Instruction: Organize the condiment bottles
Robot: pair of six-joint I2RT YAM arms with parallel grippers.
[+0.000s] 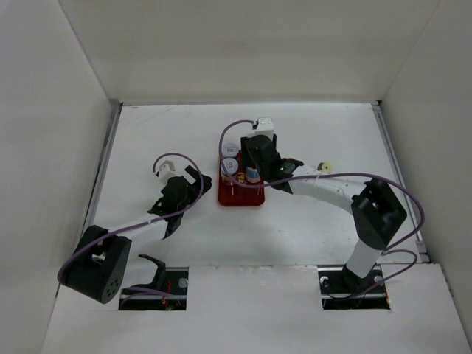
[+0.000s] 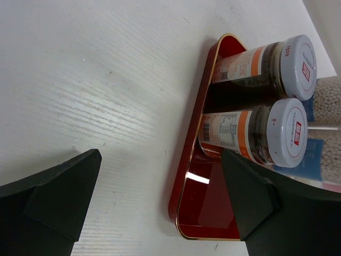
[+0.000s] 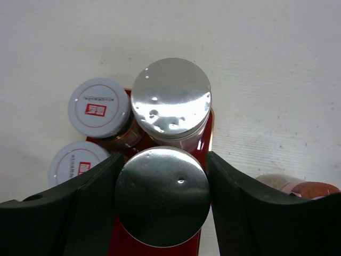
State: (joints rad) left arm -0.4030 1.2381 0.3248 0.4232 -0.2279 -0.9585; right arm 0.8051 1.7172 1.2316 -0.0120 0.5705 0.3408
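Note:
A red tray (image 1: pixel 247 199) lies mid-table and holds several condiment bottles. Two grey-capped bottles (image 1: pixel 230 156) stand at its far left; in the left wrist view (image 2: pixel 266 101) they show orange-and-white labels and dark contents. In the right wrist view a silver-capped jar (image 3: pixel 170 97) stands at the tray's far end. My right gripper (image 3: pixel 165 157) is shut round a second silver-capped jar (image 3: pixel 162 197) standing in the tray (image 3: pixel 115 238). My left gripper (image 2: pixel 160 197) is open and empty, just left of the tray's near corner (image 2: pixel 213 208); it also shows in the top view (image 1: pixel 184 193).
One more bottle with a cream cap (image 1: pixel 324 168) lies on the table right of the tray, beside my right arm; its body shows in the right wrist view (image 3: pixel 301 188). White walls enclose the table on three sides.

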